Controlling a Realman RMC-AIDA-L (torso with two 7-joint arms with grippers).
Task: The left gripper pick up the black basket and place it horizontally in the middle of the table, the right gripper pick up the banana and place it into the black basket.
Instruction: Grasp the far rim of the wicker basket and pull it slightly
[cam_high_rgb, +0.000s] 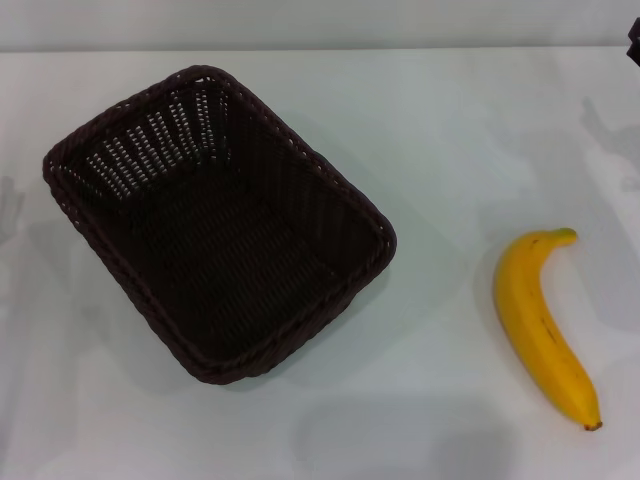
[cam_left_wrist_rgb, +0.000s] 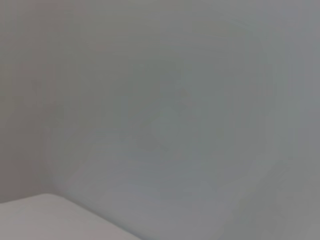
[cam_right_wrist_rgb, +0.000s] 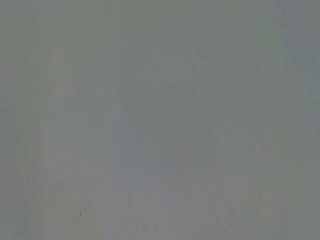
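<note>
The black basket (cam_high_rgb: 215, 225) lies on the white table (cam_high_rgb: 440, 150) at the left of the head view. It is turned diagonally, open side up and empty. The yellow banana (cam_high_rgb: 543, 325) lies flat on the table at the right, stem toward the far side, dark tip toward the near edge, well apart from the basket. Only a small black part of my right gripper (cam_high_rgb: 634, 45) shows, at the far right edge, high above the banana's side of the table. My left gripper is out of view. Neither wrist view shows the basket or the banana.
The left wrist view shows a plain grey surface and a white table corner (cam_left_wrist_rgb: 40, 220). The right wrist view shows only plain grey. Faint shadows fall on the table at its left and right edges.
</note>
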